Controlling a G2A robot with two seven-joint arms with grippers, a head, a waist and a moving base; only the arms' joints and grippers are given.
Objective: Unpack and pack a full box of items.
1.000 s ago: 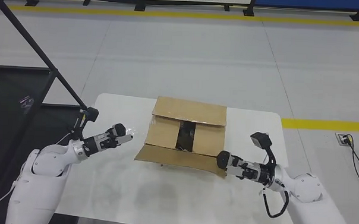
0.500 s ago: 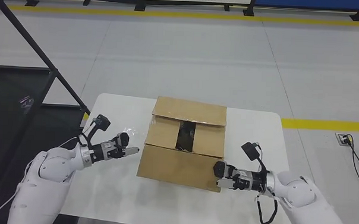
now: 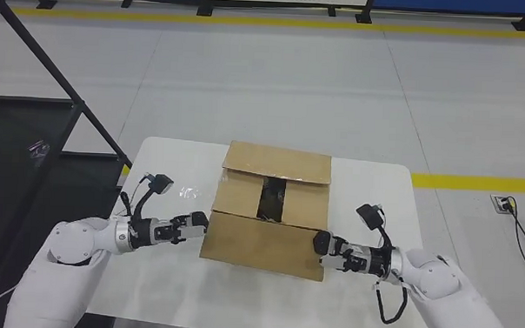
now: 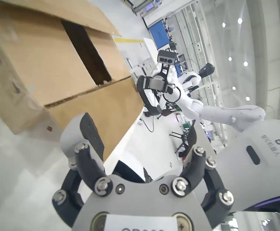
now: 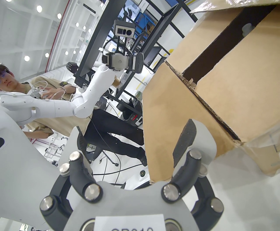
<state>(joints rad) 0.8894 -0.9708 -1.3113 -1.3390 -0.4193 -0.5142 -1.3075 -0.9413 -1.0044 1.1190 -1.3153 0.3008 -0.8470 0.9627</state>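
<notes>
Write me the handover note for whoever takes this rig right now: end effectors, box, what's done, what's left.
Left end effector: open at the left corner of the box's near flap, with the flap edge between its fingers, not clamped.
Right end effector: open, placed the same way at the flap's right corner.
Box: sits mid-table. The top flaps lie nearly shut with a dark gap between them. The contents cannot be made out.
Done: nothing is out on the table.
Left: open the flaps, unpack everything, repack.
</notes>
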